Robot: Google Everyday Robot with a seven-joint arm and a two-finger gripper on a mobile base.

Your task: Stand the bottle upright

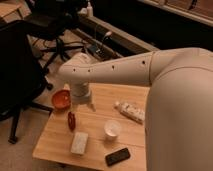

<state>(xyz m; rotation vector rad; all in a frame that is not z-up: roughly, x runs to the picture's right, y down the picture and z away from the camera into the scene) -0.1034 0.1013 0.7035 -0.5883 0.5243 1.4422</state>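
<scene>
You have the gripper [83, 106] hanging fingers-down over the far left part of the table [55, 135], jaws wide with nothing between them, just beside the orange bowl [60, 99] and above the red item [71, 120]. Your bottle [130, 111] lies on its side well apart from it, beyond the cup [112, 129] and close by the arm [115, 67]. Also listed, toward the near edge: white block [79, 142], phone [117, 156].

Matt light-wood table [54, 136], smooth whitish plastic bottle [130, 111], glossy blk phone [117, 156], matt cream pincer [83, 104] over table's far-left part.
</scene>
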